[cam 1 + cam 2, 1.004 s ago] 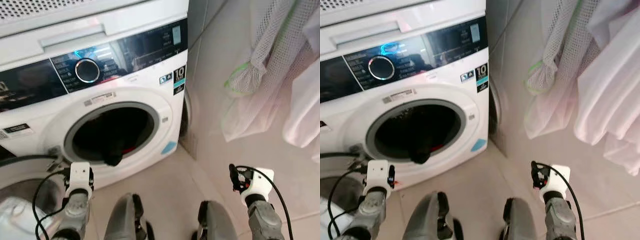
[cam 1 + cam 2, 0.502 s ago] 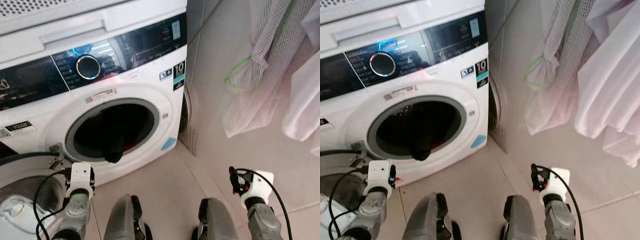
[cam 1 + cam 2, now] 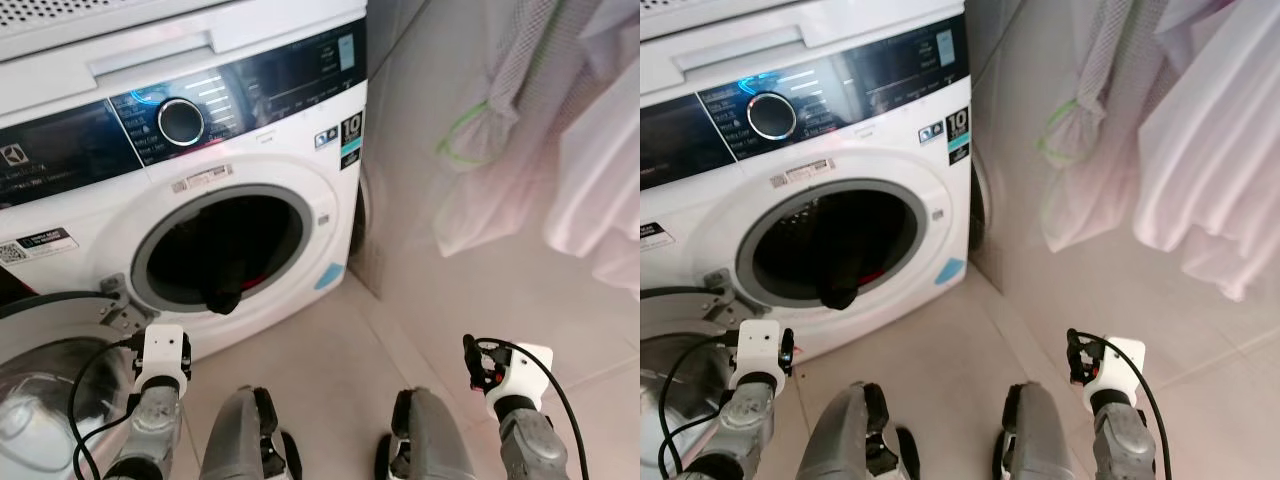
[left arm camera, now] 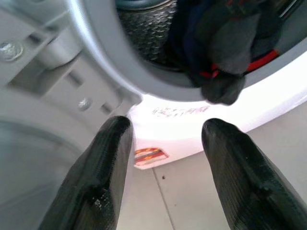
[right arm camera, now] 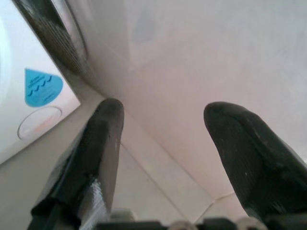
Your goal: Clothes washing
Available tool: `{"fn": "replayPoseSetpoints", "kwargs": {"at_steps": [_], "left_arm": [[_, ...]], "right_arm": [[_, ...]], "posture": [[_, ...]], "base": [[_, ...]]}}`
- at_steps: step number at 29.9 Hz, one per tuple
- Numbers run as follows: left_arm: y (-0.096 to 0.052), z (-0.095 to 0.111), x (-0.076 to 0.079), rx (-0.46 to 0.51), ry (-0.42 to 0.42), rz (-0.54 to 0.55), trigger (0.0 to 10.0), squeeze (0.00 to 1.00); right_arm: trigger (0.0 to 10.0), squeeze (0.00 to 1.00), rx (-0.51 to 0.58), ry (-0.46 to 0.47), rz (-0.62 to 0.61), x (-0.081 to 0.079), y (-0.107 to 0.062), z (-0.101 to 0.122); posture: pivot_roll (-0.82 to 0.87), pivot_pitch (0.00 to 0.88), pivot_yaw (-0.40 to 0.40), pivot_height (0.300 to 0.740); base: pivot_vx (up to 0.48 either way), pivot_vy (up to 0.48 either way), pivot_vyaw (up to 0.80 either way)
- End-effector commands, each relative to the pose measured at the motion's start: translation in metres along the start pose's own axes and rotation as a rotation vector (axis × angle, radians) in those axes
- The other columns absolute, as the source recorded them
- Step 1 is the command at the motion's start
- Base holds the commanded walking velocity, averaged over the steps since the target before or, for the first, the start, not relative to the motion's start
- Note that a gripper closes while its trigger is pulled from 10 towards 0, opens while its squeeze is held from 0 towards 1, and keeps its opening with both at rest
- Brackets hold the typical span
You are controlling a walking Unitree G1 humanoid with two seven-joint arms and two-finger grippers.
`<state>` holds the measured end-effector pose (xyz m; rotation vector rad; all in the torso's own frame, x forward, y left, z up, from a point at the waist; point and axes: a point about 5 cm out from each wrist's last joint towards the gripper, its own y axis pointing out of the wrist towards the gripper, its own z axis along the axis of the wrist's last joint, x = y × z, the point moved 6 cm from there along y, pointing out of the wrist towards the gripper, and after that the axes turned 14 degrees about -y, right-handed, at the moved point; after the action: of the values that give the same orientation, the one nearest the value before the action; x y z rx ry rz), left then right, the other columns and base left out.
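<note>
The washing machine (image 3: 200,180) stood with its door (image 3: 50,400) swung open to the robot's left, dark clothes (image 3: 228,270) spilling over the drum's lip. The left gripper (image 4: 163,158) and right gripper (image 5: 160,143) hovered with fingers apart, empty, above bare floor (image 3: 320,370). A "10" sticker (image 3: 351,131) was readable.

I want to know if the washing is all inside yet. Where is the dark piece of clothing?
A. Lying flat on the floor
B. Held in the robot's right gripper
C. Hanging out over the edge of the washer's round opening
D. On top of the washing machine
C: the dark garment droops over the lower rim of the washing machine opening, its door swung open.
</note>
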<state>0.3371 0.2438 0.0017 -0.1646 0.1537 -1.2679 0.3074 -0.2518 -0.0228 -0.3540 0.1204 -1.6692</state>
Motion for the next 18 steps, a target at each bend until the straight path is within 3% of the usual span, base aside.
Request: {"fn": "replayPoseSetpoints", "kwargs": {"at_steps": [1,10,18], "left_arm": [[-0.0058,-0.0119,-0.0070,-0.033,0.017,0.011,10.0,0.00],[-0.0062,-0.0126,-0.0068,-0.035,0.014,0.006,10.0,0.00],[-0.0069,-0.0145,-0.0050,-0.044,0.006,-0.004,10.0,0.00]], "right_arm": [[10.0,0.00,-0.012,0.011,0.000,-0.0013,-0.0019,-0.0039],[10.0,0.00,-0.019,0.012,-0.004,0.0001,-0.0030,-0.0063],[10.0,0.00,-0.012,0.021,-0.019,0.0027,-0.0040,-0.0060]], "posture": [[0.04,0.213,0.054,0.599],[0.04,0.218,0.056,0.599],[0.04,0.221,0.054,0.599]], "base": [[-0.337,0.000,0.00],[-0.300,0.000,0.00],[0.000,0.000,0.00]]}}
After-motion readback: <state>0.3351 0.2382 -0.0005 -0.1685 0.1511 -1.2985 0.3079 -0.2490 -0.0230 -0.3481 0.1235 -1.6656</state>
